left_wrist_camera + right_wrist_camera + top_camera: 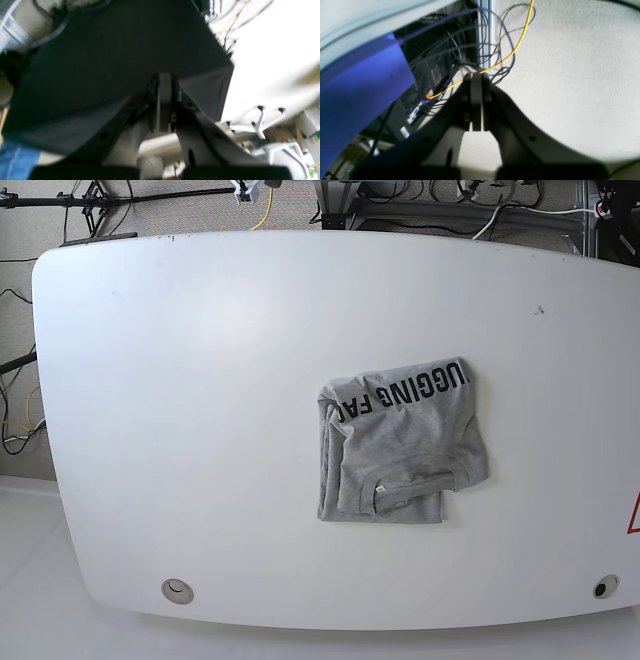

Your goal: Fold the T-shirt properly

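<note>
A: How did the two pincers stand?

B: The left pincer (165, 100) had its jaws pressed together with nothing between them; its wrist camera looked off past a dark panel (112, 62) toward a white chair base (260, 120). The right pincer (476, 100) was likewise pressed together and empty, pointed at a tangle of cables (482, 55), one yellow cable (520, 40) among them. Neither arm showed in the base view.

A: And the T-shirt?

B: The T-shirt (405, 445) lay on the white bench (180, 400), right of centre and a little toward the near edge, roughly bundled into a compact, askew packet. The black lettering (405, 392) ran along its far edge, and the ribbed collar (415, 478) sat near the front.

A: So what was left to do?

B: The proper folding, I judged. The T-shirt was only roughly bundled: the left edge showed loose layers and the near right corner stepped in unevenly. After that, a good finish would have meant bringing a pincer down flat, pressing the layers square without dragging the packet, and lifting straight off so nothing sprang open.
</note>
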`<state>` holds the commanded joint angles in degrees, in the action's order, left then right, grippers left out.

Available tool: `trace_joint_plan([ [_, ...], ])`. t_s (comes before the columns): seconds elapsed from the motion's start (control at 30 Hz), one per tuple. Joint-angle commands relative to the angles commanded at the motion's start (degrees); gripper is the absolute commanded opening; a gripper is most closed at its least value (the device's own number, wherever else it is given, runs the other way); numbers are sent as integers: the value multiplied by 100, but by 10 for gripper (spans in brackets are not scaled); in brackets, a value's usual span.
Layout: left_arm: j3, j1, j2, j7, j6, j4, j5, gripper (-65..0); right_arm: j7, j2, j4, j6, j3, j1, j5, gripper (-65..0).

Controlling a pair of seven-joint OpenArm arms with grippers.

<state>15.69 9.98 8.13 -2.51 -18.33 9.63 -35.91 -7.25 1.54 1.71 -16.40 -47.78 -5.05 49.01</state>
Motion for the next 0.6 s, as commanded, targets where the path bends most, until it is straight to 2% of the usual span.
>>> trace_joint_plan([
  [0.1,0,-26,-193,343,308,18,-88,-650,0,-70,0,26,70,79,0,-650],
  [0.2,0,-35,-255,659,633,9,-123,-650,18,-114,0,70,79,176,0,-650],
  [0.3,0,-141,-316,958,958,-26,-105,-650,18,-123,0,352,79,220,-9,-650],
  [0.33,0,-193,-369,1064,1081,-35,-105,-650,18,-149,0,536,79,229,-9,-650],
  [0.4,0,-229,-413,1134,1284,-88,-97,-650,18,-211,0,800,123,264,0,-650],
  [0.6,9,-457,-501,1160,1609,-343,-79,-650,35,-246,-18,1240,466,360,-26,-650],
])
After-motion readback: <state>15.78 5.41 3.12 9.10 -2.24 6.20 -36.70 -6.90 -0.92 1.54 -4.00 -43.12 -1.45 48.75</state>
